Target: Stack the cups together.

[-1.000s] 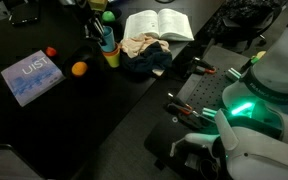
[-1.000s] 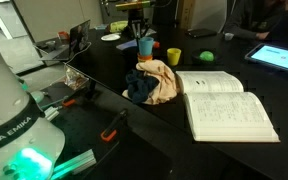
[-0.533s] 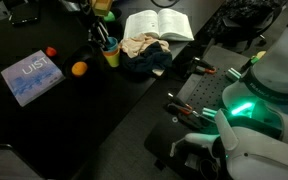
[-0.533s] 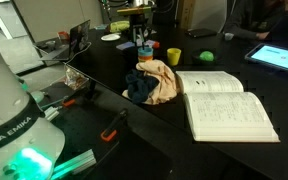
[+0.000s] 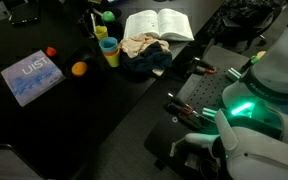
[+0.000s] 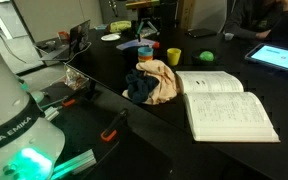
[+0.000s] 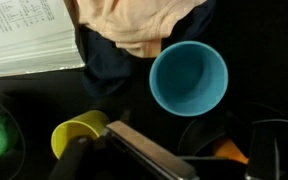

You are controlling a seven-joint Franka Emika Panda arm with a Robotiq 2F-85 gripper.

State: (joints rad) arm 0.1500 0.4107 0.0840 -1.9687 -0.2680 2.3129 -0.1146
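Note:
A blue cup [image 7: 188,78] stands upright with its mouth facing up, just below the cloth in the wrist view. In the exterior views the blue cup [image 6: 145,48] [image 5: 106,44] is in an orange cup on the black table. A yellow cup [image 7: 79,132] [image 6: 173,55] [image 5: 111,56] is close beside it, and the two look apart. My gripper [image 7: 199,160] hangs above the cups, open, with nothing between its fingers. One tan finger [image 7: 144,152] crosses the lower part of the wrist view.
A crumpled tan and dark cloth [image 5: 144,52] lies next to the cups, with an open book [image 6: 224,100] beyond it. An orange [image 5: 79,69], a green ball [image 5: 108,16], a blue book [image 5: 32,77] and a tablet [image 6: 279,58] also lie on the table.
The gripper was shut on the blue cup a second ago. It has opened and lifted away, leaving the blue cup standing by the yellow one.

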